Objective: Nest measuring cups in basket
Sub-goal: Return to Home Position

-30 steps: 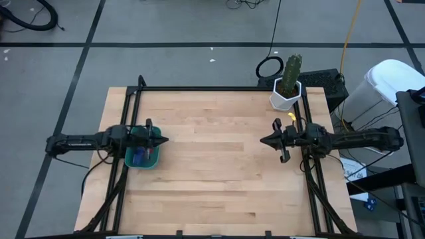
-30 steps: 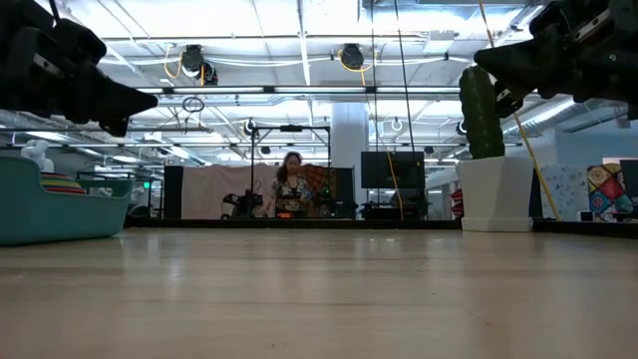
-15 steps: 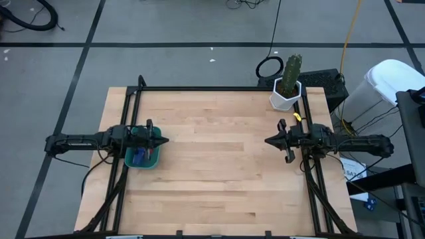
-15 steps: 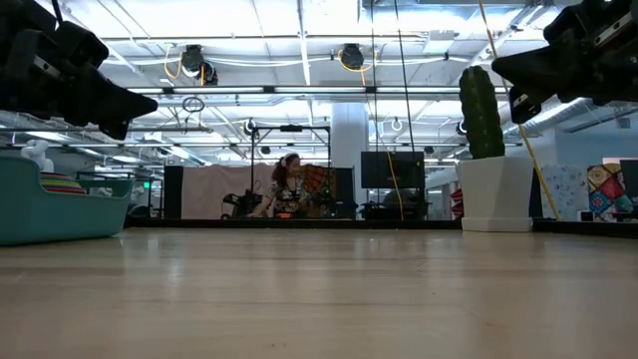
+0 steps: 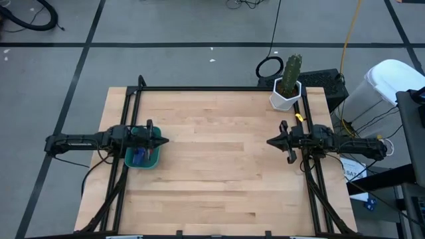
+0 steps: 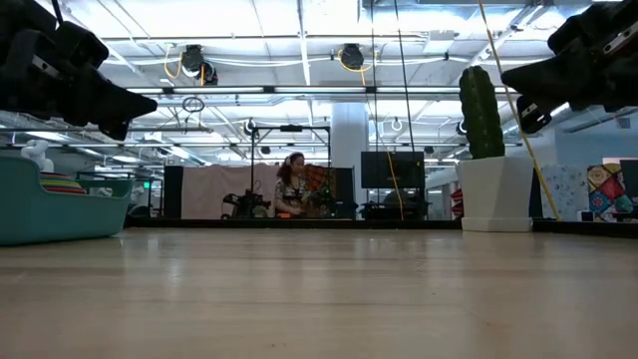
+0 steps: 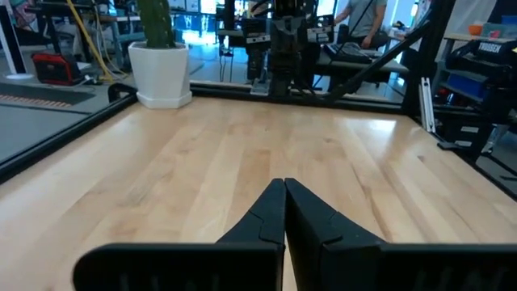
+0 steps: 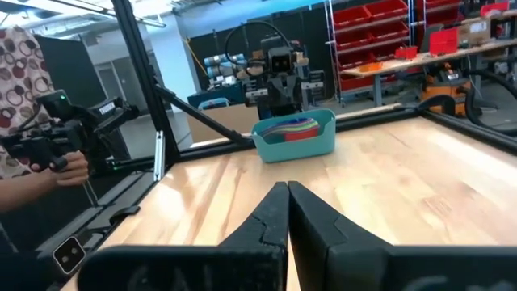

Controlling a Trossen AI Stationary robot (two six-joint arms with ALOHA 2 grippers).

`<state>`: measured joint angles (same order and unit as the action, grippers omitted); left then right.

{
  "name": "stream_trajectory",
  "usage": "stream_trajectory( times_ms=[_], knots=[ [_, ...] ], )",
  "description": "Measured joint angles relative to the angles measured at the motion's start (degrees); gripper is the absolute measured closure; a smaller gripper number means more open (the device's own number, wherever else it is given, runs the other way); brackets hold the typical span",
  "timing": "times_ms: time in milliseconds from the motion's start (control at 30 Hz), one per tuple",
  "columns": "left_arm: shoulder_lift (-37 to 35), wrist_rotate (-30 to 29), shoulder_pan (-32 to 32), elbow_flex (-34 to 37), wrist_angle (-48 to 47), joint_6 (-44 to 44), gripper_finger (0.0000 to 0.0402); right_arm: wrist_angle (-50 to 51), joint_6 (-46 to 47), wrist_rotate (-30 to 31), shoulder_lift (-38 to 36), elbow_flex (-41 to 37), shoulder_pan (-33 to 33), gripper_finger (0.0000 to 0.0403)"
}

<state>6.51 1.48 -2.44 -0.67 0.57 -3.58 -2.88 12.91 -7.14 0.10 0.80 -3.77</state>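
The teal basket stands on the table near its left edge, and coloured measuring cups lie stacked inside it. The right wrist view shows the basket with the cups' rims above its wall. My left gripper hovers level above the basket's right side, shut and empty, its fingers pointing across the table. My right gripper hangs shut and empty above the table's right side, pointing left, far from the basket.
A white pot with a cactus stands at the table's far right corner. A black metal frame runs along the table's edges. Bare wood spreads between the two grippers. A person stands in the room beyond the table.
My right arm has drawn back toward the table's right edge, its gripper staying shut and level. The left arm, basket and cups have kept still.
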Motion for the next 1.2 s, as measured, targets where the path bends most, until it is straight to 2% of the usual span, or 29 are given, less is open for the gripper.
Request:
stream_trajectory(
  times_ms=[267, 433, 600, 867, 1033, 1200],
  knots=[
    [0.38, 0.80, 0.00, -4.51, -14.63, -1.48, 0.0396, 0.35, 0.16, -0.09, 0.06, 0.00, 0.00, 0.0403],
    [0.13, 2.56, 0.04, -4.50, -12.81, -1.94, 0.0391, 0.38, 3.75, -0.95, 0.06, 0.02, 0.11, 0.0403],
    [0.13, 2.54, 0.04, -4.50, -11.94, -0.62, 0.0375, -0.21, 4.86, -6.68, 0.06, 0.02, 0.13, 0.0403],
    [0.23, 2.53, 0.01, -4.50, -6.67, -0.59, 0.0388, -0.30, 3.93, -6.53, 0.06, 0.07, 0.13, 0.0403],
    [0.24, 2.53, 0.00, -4.50, -6.71, 0.20, 0.0398, -0.30, 4.34, -6.51, 0.06, 0.07, 0.13, 0.0403],
    [0.24, 2.51, 0.00, -4.50, -6.72, 0.26, 0.0382, -0.31, 4.36, -6.51, 0.06, 0.07, 0.13, 0.0403]
  ],
)
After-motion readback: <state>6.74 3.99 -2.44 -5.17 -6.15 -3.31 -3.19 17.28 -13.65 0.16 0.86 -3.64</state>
